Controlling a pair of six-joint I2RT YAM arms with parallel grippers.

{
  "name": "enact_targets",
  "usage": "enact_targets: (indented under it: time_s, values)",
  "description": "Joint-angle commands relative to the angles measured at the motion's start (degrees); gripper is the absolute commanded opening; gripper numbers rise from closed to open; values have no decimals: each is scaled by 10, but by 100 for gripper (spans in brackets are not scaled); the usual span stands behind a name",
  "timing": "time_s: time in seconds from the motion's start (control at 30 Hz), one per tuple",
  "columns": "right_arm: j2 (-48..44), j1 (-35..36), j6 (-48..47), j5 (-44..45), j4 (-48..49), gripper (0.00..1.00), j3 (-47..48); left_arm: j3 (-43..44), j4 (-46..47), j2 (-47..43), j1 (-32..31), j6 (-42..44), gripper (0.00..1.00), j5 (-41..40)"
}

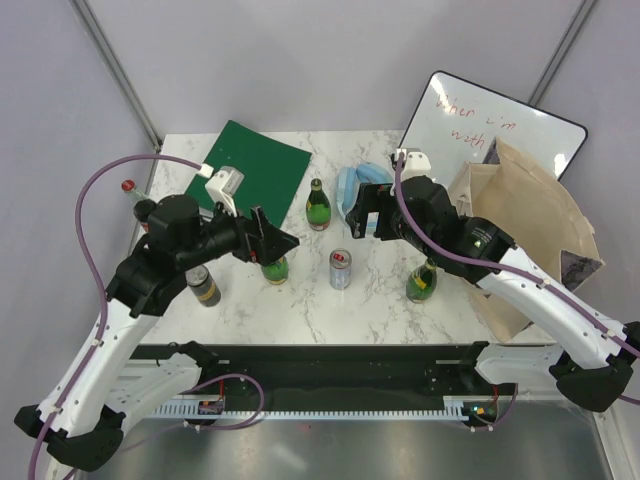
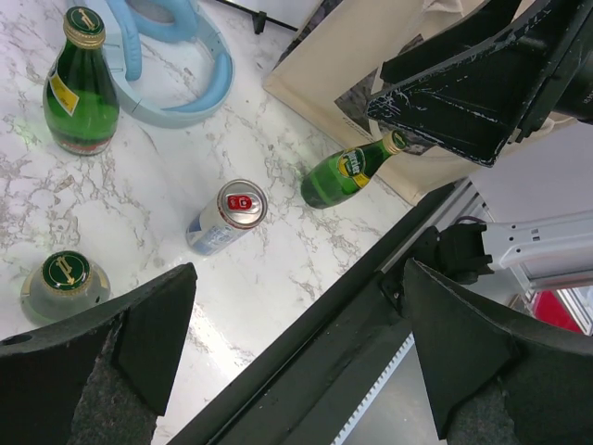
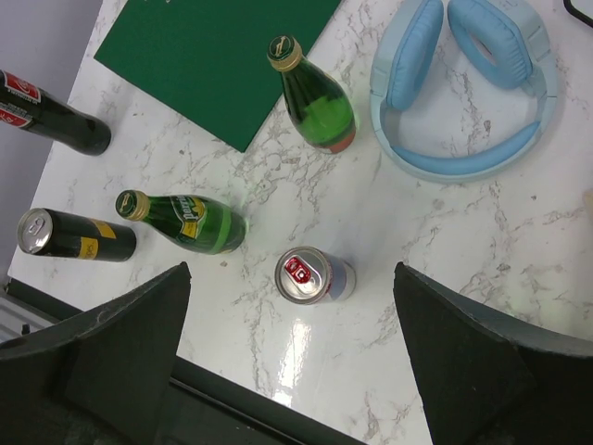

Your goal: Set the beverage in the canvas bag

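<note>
Fingers (image 2: 139, 343) on the left gripper (image 1: 278, 240) are spread wide and hold nothing. The right gripper (image 1: 365, 212) is spread wide too, and it is empty as well.

A silver can (image 1: 341, 268) with a red tab stands in the middle of the marble table (image 1: 300, 300). The left gripper hangs just left of the can, right over the left green bottle (image 1: 274, 268). The right gripper hangs just behind the can and a bit to the right.

The back green bottle (image 1: 318, 205) stands behind the can. The right green bottle (image 1: 422, 281) stands to the right of the can, under the right arm. The canvas bag (image 1: 530, 225), tall and tan, stands well to the right of the can, past that bottle, at the table's edge.

Blue headphones (image 1: 350, 185) lie behind the can. A dark can (image 1: 206, 288) stands well to the left of it.
</note>
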Motion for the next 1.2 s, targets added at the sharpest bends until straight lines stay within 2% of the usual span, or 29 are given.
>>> enact_targets:
  time_s: [0.0,0.23,0.37,0.6,0.77,0.93,1.17]
  values:
    - [1,2,13,18,-9,98,3,1,20,-10,2,29,100,4]
    - [10,2,32,60,-48,98,11,-11,18,-22,2,29,100,-5]
    - [32,1,57,105,-137,98,36,-27,17,-30,2,35,100,-9]
    - [34,1,99,169,-252,87,44,-54,20,-43,2,46,100,-20]
    - [27,-3,104,213,-314,86,56,-66,24,-45,2,51,100,-6]
    - [27,-15,109,209,-330,84,3,-71,26,-46,2,54,100,5]
    - [11,-79,64,117,-283,81,-61,-64,28,-52,2,44,100,26]
